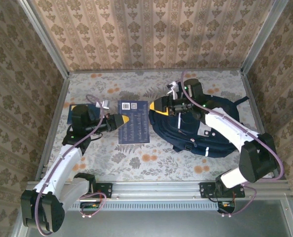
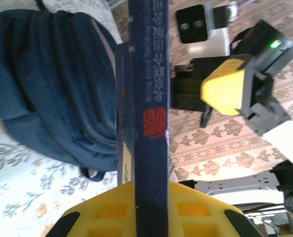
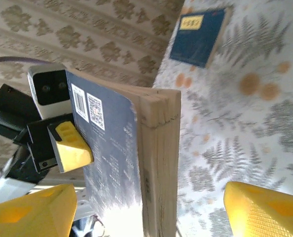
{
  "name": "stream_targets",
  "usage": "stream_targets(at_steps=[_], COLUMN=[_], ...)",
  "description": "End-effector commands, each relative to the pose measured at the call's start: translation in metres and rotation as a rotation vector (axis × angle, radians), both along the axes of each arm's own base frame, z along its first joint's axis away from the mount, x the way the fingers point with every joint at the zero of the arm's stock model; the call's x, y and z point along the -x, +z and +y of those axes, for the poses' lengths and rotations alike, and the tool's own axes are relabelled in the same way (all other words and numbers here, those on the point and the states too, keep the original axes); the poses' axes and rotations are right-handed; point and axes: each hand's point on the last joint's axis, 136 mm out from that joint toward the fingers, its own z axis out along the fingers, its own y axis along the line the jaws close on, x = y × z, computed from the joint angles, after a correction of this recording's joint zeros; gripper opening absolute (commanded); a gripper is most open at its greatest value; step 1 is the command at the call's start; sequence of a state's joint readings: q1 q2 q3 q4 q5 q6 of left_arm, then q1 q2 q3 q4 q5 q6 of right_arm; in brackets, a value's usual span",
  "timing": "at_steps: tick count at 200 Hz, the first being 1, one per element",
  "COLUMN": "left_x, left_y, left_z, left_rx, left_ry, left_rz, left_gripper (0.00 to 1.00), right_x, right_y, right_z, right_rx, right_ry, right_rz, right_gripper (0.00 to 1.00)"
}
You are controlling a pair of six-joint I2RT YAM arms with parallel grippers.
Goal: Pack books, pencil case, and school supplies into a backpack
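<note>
From the top camera, the left claw (image 1: 120,121) is pinching the left edge of the navy book (image 1: 135,123). The book is a thin rectangle whose matte cover is showing a grid of fine white marks and two small code squares. It is sitting between the left arm and the backpack (image 1: 186,138), a soft, rounded mass of navy fabric that is slumping on the right of the floral-clothed worktop (image 1: 136,163). The right claw (image 1: 159,104) is hovering just beside the book's far right corner. A blue book (image 1: 71,114) with a yellow label is lying flat under the left arm. In the left wrist view, the left claw (image 2: 150,192) is pressing its ribbed yellow fingers against both faces of the navy book (image 2: 149,98), seen edge-on as a narrow dark band with red print. The creased backpack (image 2: 48,84) is lying to one side and the right claw (image 2: 225,91) to the other. In the right wrist view, the right claw (image 3: 151,207) is standing spread, its textured yellow fingers apart from the navy book (image 3: 112,148), whose pale layered page edge is facing the lens. The left claw (image 3: 70,145) is gripping the cover, and the blue book (image 3: 198,34) is resting on the cloth beyond.
</note>
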State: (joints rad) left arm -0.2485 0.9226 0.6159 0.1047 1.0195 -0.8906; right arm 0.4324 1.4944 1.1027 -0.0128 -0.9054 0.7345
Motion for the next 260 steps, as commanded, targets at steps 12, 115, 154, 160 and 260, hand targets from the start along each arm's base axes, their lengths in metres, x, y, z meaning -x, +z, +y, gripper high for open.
stream_targets(at_steps=[12,115,154,160,260], left_x=[0.013,-0.011,-0.020,-0.021,-0.031], left_y=[0.050,0.022,0.024,0.026,0.030], left_z=[-0.010,-0.008,-0.009,-0.009,-0.046], left_rx=[0.106,0.091,0.175,0.181,0.202], left_ry=[-0.069,0.058,0.115,0.126,0.174], left_rz=[-0.118,0.016,0.039,0.033,-0.036], left_gripper=[0.00,0.47,0.71,0.72,0.70], right_x=[0.014,0.001,-0.023,-0.026,-0.045], right_y=[0.001,0.040,0.037,0.037,0.040], right_z=[0.029,0.021,-0.003,-0.006,-0.021], right_rx=[-0.080,-0.287,-0.324,-0.336,-0.525], right_ry=[0.095,-0.061,-0.310,-0.345,-0.602], right_rz=[0.025,0.009,0.033,0.036,0.081], right_gripper=[0.80,0.00,0.00,0.00,0.00])
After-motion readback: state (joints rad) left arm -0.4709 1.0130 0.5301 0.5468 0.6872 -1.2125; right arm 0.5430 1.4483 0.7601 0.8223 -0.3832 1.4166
